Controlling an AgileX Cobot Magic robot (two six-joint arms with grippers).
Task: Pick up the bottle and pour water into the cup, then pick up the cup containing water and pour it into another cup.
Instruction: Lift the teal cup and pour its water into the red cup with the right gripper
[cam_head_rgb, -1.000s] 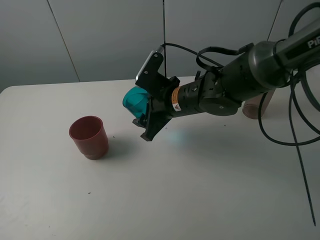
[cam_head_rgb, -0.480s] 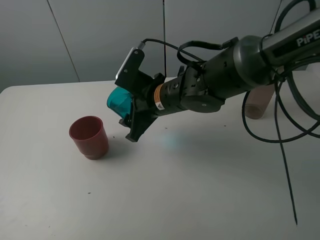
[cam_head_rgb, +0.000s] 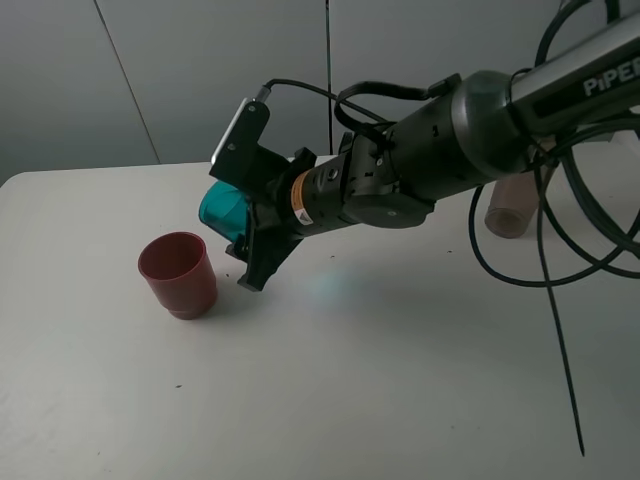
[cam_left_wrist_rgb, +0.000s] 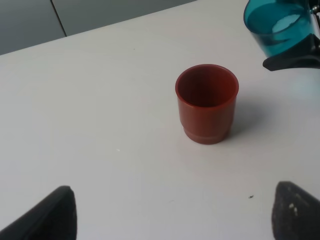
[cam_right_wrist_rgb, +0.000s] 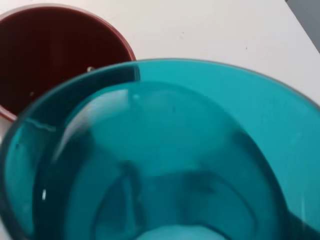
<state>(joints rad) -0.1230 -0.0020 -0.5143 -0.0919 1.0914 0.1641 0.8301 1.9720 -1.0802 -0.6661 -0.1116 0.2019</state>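
My right gripper (cam_head_rgb: 243, 238) is shut on the teal translucent cup (cam_head_rgb: 219, 208) and holds it tilted in the air, mouth toward the left, just above and right of the dull-red cup (cam_head_rgb: 178, 273). The red cup stands upright on the white table (cam_head_rgb: 400, 380). The left wrist view shows the red cup (cam_left_wrist_rgb: 206, 102), empty inside, with the teal cup (cam_left_wrist_rgb: 277, 25) beyond it. The right wrist view is filled by the teal cup (cam_right_wrist_rgb: 165, 150), with the red cup's rim (cam_right_wrist_rgb: 55, 55) behind it. The bottle (cam_head_rgb: 505, 210) stands at the back right, partly hidden by the arm. My left gripper (cam_left_wrist_rgb: 175, 220) is open and empty.
Black cables (cam_head_rgb: 560, 330) hang from the right arm over the table's right side. A grey wall stands behind the table's far edge.
My right gripper has carried the teal cup leftward toward the red cup, tilting it further. The red cup and the bottle have not moved.
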